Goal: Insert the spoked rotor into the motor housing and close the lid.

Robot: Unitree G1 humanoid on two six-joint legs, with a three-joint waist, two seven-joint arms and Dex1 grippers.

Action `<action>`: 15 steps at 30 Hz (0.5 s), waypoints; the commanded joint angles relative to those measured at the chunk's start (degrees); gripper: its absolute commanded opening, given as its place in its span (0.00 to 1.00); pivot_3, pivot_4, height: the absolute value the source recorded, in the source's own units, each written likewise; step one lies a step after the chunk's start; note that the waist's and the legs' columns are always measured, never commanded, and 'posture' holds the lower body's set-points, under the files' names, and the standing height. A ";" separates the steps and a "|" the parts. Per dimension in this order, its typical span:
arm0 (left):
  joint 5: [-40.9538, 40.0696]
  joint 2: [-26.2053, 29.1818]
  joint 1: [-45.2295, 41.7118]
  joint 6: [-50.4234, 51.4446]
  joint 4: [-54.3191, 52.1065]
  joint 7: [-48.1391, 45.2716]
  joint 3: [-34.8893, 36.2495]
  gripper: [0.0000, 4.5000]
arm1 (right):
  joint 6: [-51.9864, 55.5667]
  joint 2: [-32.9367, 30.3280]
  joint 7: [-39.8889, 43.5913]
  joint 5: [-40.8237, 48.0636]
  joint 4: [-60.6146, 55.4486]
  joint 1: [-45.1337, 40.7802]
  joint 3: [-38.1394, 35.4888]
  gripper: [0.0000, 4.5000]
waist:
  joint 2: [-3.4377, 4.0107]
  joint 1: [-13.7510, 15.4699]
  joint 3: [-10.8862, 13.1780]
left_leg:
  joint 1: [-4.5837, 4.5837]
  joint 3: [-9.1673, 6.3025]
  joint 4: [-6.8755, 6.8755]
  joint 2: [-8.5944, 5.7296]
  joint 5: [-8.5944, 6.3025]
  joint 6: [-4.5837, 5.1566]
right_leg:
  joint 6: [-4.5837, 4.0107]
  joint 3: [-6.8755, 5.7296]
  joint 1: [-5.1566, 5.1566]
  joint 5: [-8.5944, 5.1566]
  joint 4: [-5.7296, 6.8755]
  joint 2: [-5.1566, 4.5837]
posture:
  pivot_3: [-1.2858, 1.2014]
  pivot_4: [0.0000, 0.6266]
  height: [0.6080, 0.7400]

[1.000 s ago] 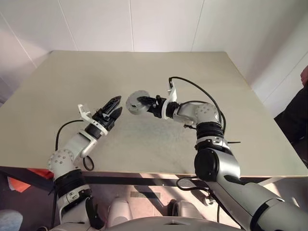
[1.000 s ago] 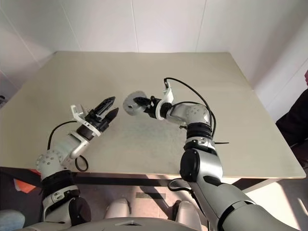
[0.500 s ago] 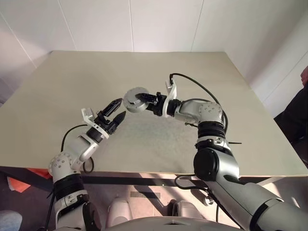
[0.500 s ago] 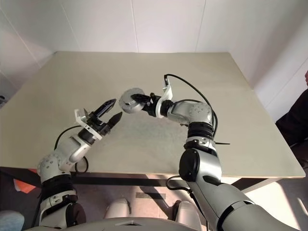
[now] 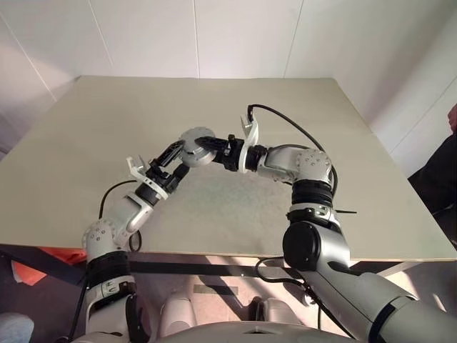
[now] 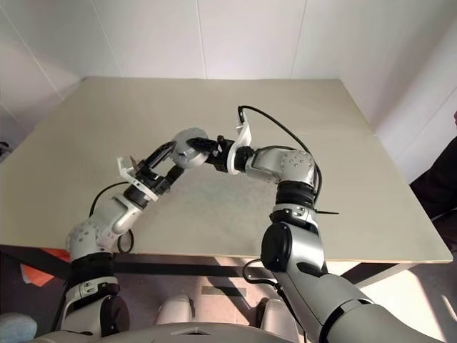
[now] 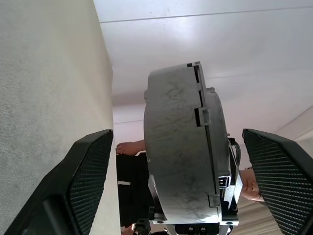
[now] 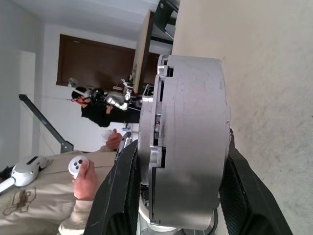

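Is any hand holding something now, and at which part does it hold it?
The right hand holds the motor housing with lid on, clamped across its two flat faces. The left hand is open around it, holding nothing.

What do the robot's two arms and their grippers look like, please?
Both arms are silver-grey shells with black joint bands and round shoulder caps. Each wrist has a white bracket and a looping black cable. The left gripper and right gripper have black fingers; the pads are finely cross-hatched.
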 commanded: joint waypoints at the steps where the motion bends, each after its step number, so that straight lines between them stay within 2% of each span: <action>1: -0.64 0.71 -1.19 -0.74 0.04 -1.48 -0.57 0.88 | -0.01 1.08 0.20 3.52 -3.68 -0.98 -0.54 0.48 | 0.00 0.00 0.00 | 0.00 0.00 0.04 0.00 0.00 0.00 | 0.00 0.01 0.00 0.02 0.01 0.00 | 0.52 0.00 1.00; 6: -0.97 0.81 -1.02 -0.90 -0.16 -1.71 -0.85 0.50 | -0.13 1.25 -0.19 3.85 -4.09 -0.75 -0.27 0.48 | 0.00 -0.01 0.00 | 0.00 0.00 0.15 0.01 0.00 0.00 | 0.03 0.06 0.00 0.15 0.03 0.00 | 0.52 0.00 1.00; 7: -1.03 0.90 -1.05 -0.99 -0.09 -1.71 -0.88 0.48 | -0.16 1.26 -0.19 3.92 -4.14 -0.73 -0.18 0.48 | 0.00 -0.01 0.00 | -0.01 0.00 0.17 0.01 0.00 0.00 | 0.03 0.06 0.01 0.17 0.04 0.00 | 0.52 0.00 1.00; 15: -0.54 1.54 -1.18 -1.77 0.29 -1.09 -1.15 0.48 | -1.83 1.10 0.48 2.91 -3.89 -0.41 1.30 0.48 | 0.00 0.00 0.00 | -0.02 0.00 0.21 0.01 0.00 0.00 | 0.03 0.06 0.00 0.18 0.08 0.00 | 0.52 0.00 1.00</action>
